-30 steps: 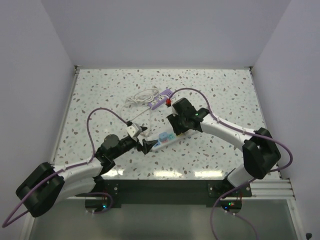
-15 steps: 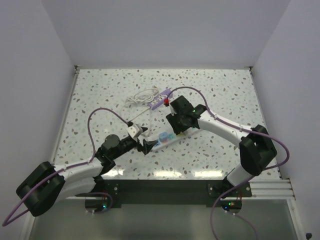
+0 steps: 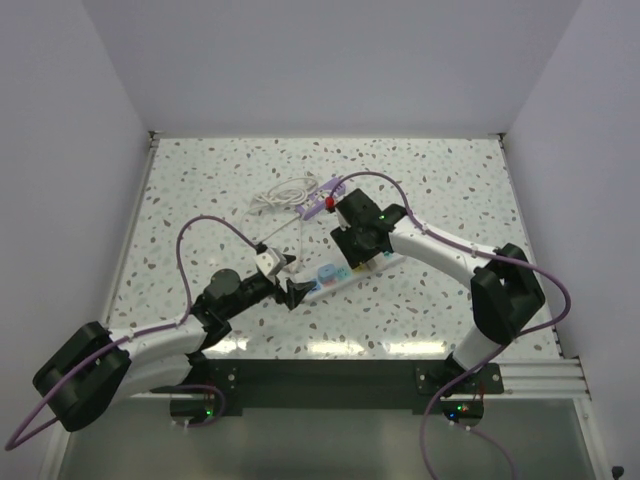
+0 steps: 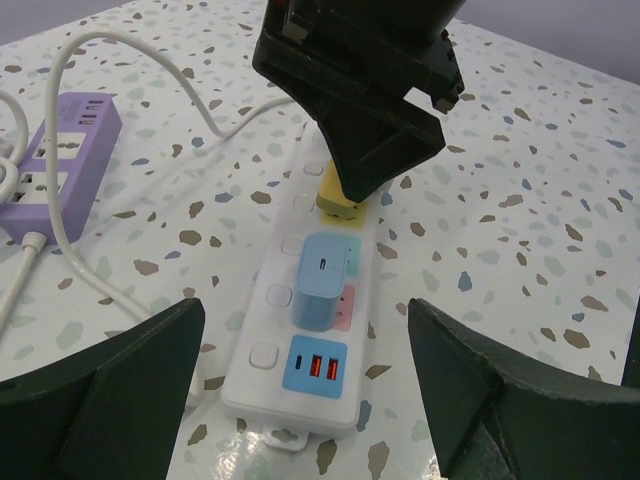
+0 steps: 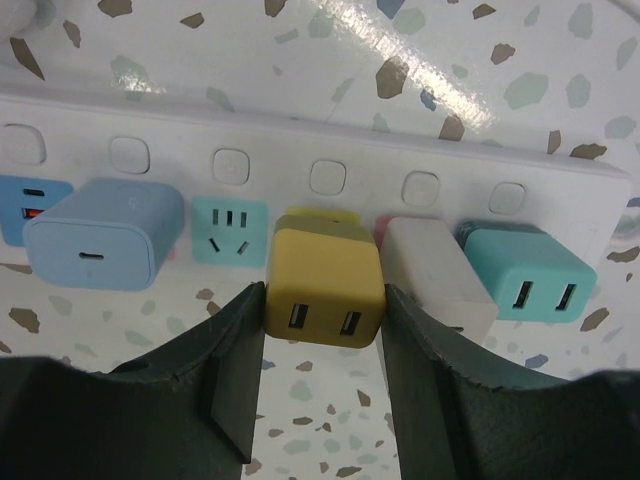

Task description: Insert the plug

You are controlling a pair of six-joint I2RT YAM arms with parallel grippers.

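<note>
One white strip (image 5: 420, 150) carries four plugs (image 5: 100, 235); yellow plug (image 5: 325, 285) gripped

plug (image 5: 324, 285) prongs hidden, strip (image 5: 270, 132) end cropped

Tight around the yellow plug (image 5: 325, 285) on the white power strip (image 4: 305, 300): right gripper (image 5: 325, 320) fingers (image 5: 235, 370) wedged in the gaps on both sides. Blue charger (image 5: 100, 235) one bare socket away, white adapter (image 5: 435, 275) just beside, teal adapter (image 5: 525, 275) beyond. Near end flanked by the wide-spread left gripper (image 4: 305, 380). Purple power strip (image 4: 55, 160) and white cable (image 4: 120, 60) alongside; open tabletop (image 4: 520, 200) opposite.
</note>
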